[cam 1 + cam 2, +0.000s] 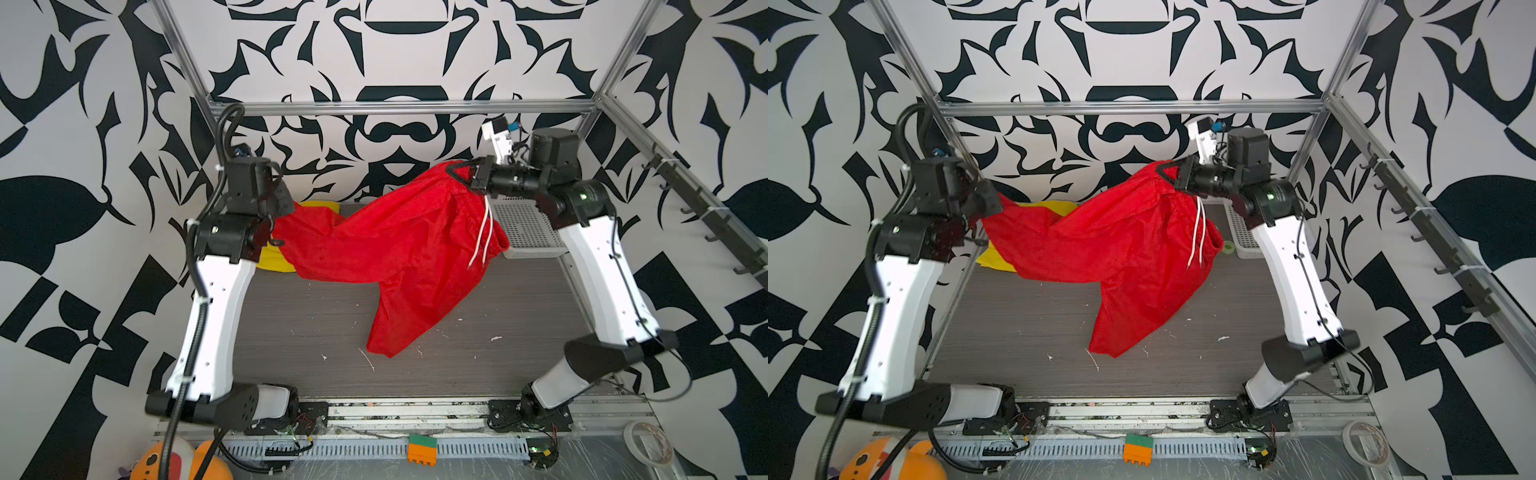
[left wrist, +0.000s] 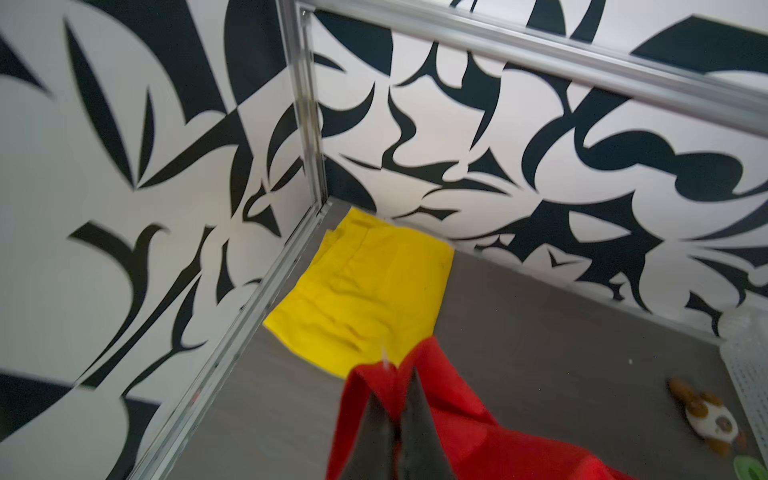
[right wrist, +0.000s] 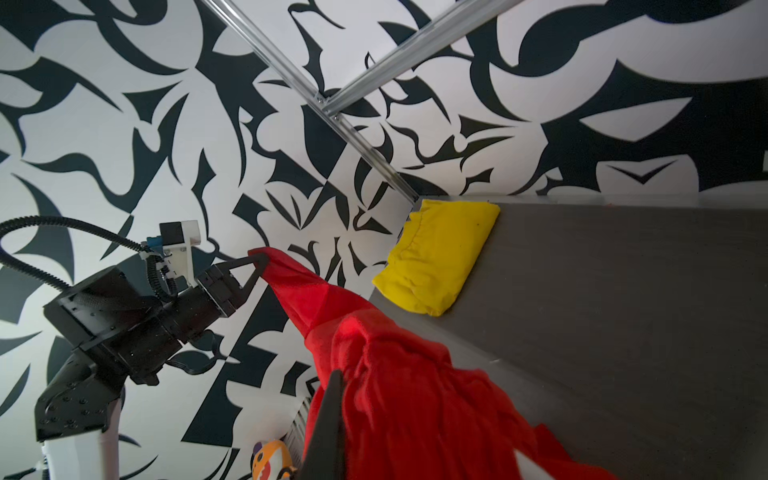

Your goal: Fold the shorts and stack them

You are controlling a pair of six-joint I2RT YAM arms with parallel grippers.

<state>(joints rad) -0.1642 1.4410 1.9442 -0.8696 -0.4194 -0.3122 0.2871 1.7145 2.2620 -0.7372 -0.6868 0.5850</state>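
Both arms' jaws are clamped on the red shorts (image 1: 399,249), slung above the bench (image 1: 311,332). The yellow shorts (image 2: 365,291) lie folded in the far corner. A thin pinch could slip, dropping the cloth crumpled.

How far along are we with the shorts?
Done: yellow shorts lie folded in the far left corner. In hand: left gripper and right gripper are both shut on the red shorts, lifted, spread between them. Left: fold the red pair and stack it on the yellow.
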